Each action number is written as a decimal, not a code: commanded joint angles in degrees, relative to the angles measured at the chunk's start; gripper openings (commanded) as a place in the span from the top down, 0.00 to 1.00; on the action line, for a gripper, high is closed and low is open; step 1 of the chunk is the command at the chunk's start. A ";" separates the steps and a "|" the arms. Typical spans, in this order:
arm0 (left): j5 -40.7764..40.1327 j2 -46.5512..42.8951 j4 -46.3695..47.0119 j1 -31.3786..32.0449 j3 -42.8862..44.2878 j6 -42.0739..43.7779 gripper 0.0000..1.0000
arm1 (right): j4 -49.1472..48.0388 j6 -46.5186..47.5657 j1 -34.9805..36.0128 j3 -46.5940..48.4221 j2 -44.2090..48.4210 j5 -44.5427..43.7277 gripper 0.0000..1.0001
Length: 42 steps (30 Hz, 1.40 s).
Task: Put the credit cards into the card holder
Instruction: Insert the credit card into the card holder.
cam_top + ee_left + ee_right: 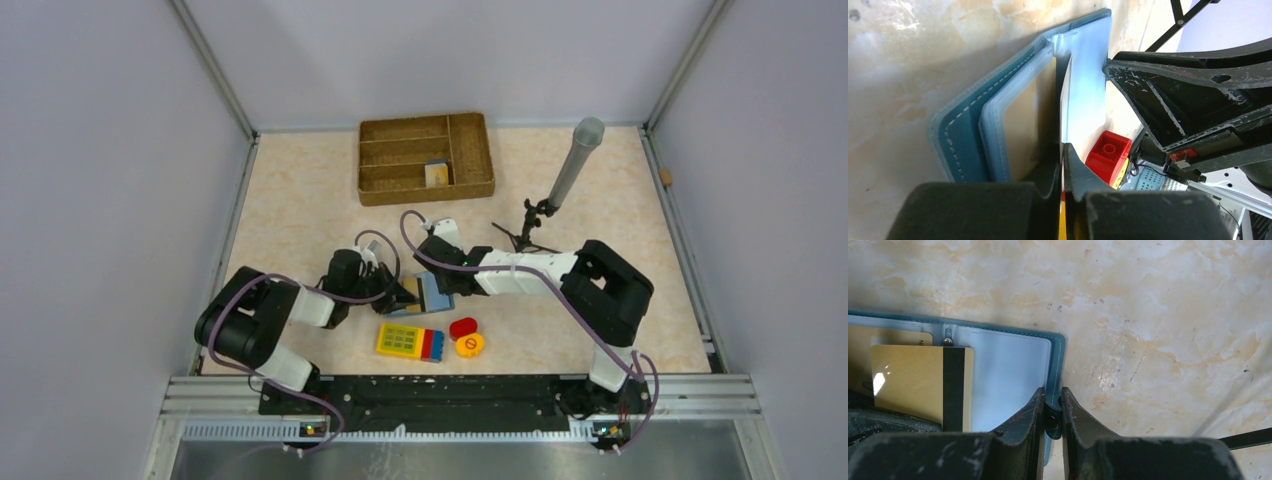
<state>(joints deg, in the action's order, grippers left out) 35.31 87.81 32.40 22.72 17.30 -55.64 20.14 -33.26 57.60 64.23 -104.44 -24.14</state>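
Edgewise, right pincer (1052, 394) on card holder (1008, 367)

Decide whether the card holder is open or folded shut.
Open: the card holder lies spread, pale inner pockets showing, a gold card over one side.

Top cam: high up behind the arm bases (290, 388), tilted down, far enough to take in the whole table (300, 200). L wrist cam: v. close, low, skimming the tabletop toward the open card holder (965, 135), mid-frame. R wrist cam: close, straight down, holder lower left. All 3 share the holder w/ its tan card (908, 382).
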 commanded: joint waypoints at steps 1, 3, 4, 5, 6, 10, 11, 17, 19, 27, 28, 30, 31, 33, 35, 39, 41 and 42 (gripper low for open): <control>-3.07 2.83 5.69 0.13 -1.49 0.09 1.00 | 2.05 -0.74 0.44 -0.16 -2.95 1.33 0.96; -2.77 3.94 7.54 0.08 -1.79 -0.41 1.00 | 2.02 -0.74 0.40 -0.10 -3.04 1.48 0.96; -2.45 4.59 8.67 0.10 -1.97 -0.70 1.00 | 2.02 -0.76 0.41 -0.17 -3.05 1.57 0.97; -2.18 5.13 9.56 0.13 -2.07 -1.06 1.00 | 2.02 -0.71 0.42 -0.20 -3.05 1.63 0.97; -1.91 5.74 10.28 0.13 -2.11 -1.33 1.00 | 2.01 -0.70 0.45 -0.16 -3.13 1.64 0.97; -1.00 7.12 12.59 0.13 -2.45 -2.37 1.00 | 2.19 -0.69 0.42 0.03 -3.46 1.81 0.97; -0.98 7.18 12.94 0.13 -2.67 -2.78 1.00 | 2.23 -0.80 0.42 0.07 -3.48 1.89 0.97; -2.66 7.07 15.09 0.13 -4.07 -4.21 1.00 | 2.19 -0.80 0.42 0.03 -3.49 1.90 0.98; -2.47 7.28 15.14 0.13 -3.69 -4.09 1.00 | 2.34 -0.70 0.43 0.02 -3.49 1.88 0.98; -4.22 5.46 12.97 0.09 -3.31 -1.27 1.00 | 2.37 -0.62 0.44 0.10 -3.49 1.97 0.98; -4.77 4.94 12.77 0.13 -3.38 -0.82 1.00 | 2.37 -0.60 0.49 0.19 -3.49 2.01 0.98; -5.34 4.43 12.65 0.13 -3.54 -0.29 1.00 | 2.53 -0.65 0.53 0.14 -3.49 2.06 0.98; -5.31 4.39 12.98 0.12 -3.62 -0.31 1.00 | 2.48 -0.59 0.50 0.11 -3.56 2.06 0.98; -5.30 4.66 14.34 0.18 -3.96 -0.66 1.00 | 2.46 -0.64 0.45 0.18 -3.64 2.15 0.98; -5.06 5.29 15.27 0.22 -4.17 -0.97 1.00 | 2.53 -0.62 0.54 0.32 -3.69 2.21 0.99; -4.24 7.32 17.80 1.42 -4.24 -2.48 1.00 | 2.61 -0.63 0.56 0.29 -3.90 2.26 0.99; -4.01 8.17 18.44 2.15 -4.04 -3.22 1.00 | 2.70 -0.66 0.53 0.32 -3.90 2.26 0.99; -3.96 8.47 18.70 2.43 -4.07 -3.65 1.00 | 2.80 -0.66 0.52 0.31 -3.88 2.26 0.99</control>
<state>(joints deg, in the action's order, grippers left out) 33.36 94.11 49.45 23.77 14.20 -59.00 20.29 -33.23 57.60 64.62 -104.81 -24.16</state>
